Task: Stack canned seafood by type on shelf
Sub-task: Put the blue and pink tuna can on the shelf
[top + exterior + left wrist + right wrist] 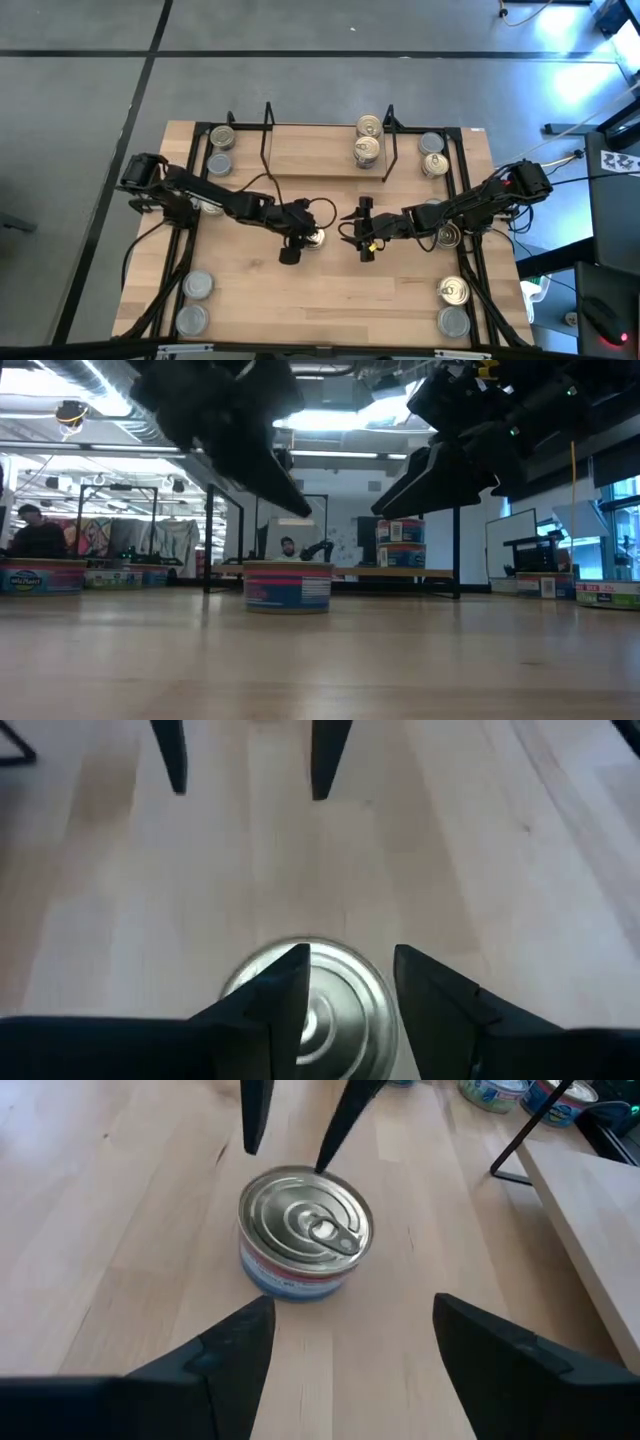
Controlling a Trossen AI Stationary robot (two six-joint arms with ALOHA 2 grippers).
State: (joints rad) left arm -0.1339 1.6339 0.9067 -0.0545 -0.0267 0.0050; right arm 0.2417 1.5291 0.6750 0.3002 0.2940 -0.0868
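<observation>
Now left gripper (pixel 303 243) hovering over can (pixel 314 238) sitting in front of shelf (pixel 325 150), fingers apart, not yet gripping. Right gripper (pixel 363 232) waiting just beside can, fingers spread. Can looking rigid, smooth-sided, likely slippery; gripping across side wall seeming best. Label unreadable; can partly hidden behind left fingers in wrist view.

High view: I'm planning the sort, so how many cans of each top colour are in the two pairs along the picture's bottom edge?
Grey-silver top cans: 3
Pale gold top can: 1
Total: 4
</observation>
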